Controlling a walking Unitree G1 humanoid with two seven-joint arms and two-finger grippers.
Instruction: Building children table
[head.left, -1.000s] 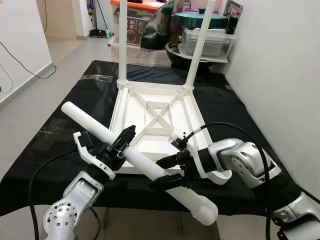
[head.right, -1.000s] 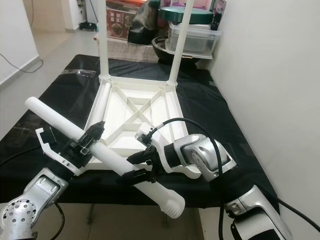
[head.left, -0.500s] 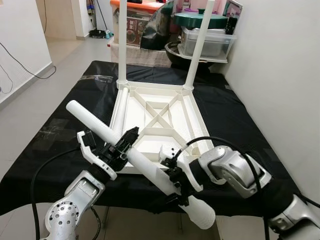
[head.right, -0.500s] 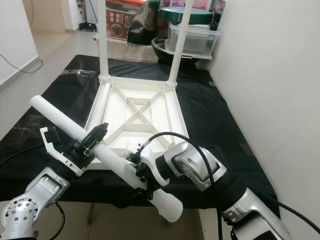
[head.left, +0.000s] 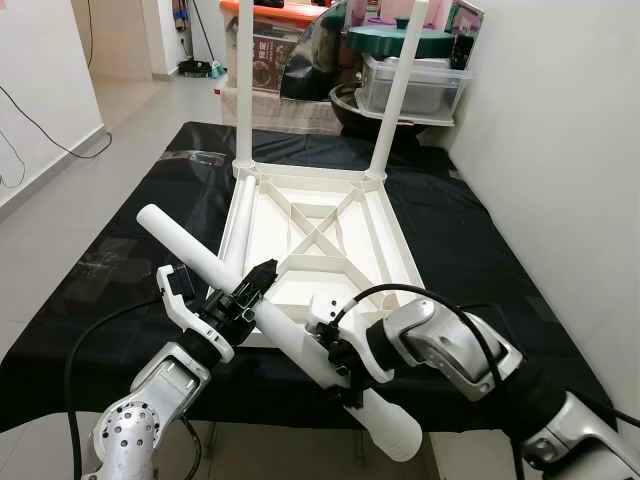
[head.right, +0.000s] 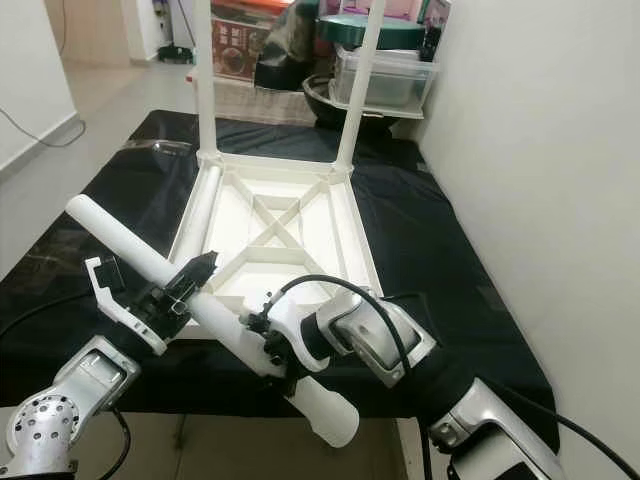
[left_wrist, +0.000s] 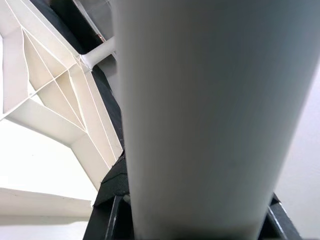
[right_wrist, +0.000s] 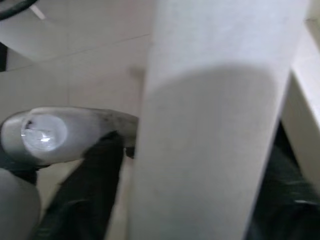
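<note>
Two legs up on the upturned tabletop (head.left: 322, 235), a spare lying on it, 3rd leg (head.left: 270, 325) pinched by left gripper (head.left: 243, 297), right gripper (head.left: 338, 362) fingers open around it, w/ two corners to go

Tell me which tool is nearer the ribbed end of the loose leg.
Right. The right tool is open around the loose leg just above its ribbed end; the left tool holds it farther up, near mid-length.

Head stereo pair looks forward and down over the upturned table (head.left: 318, 225); wrist cameras press close against the white leg (left_wrist: 210, 115)
</note>
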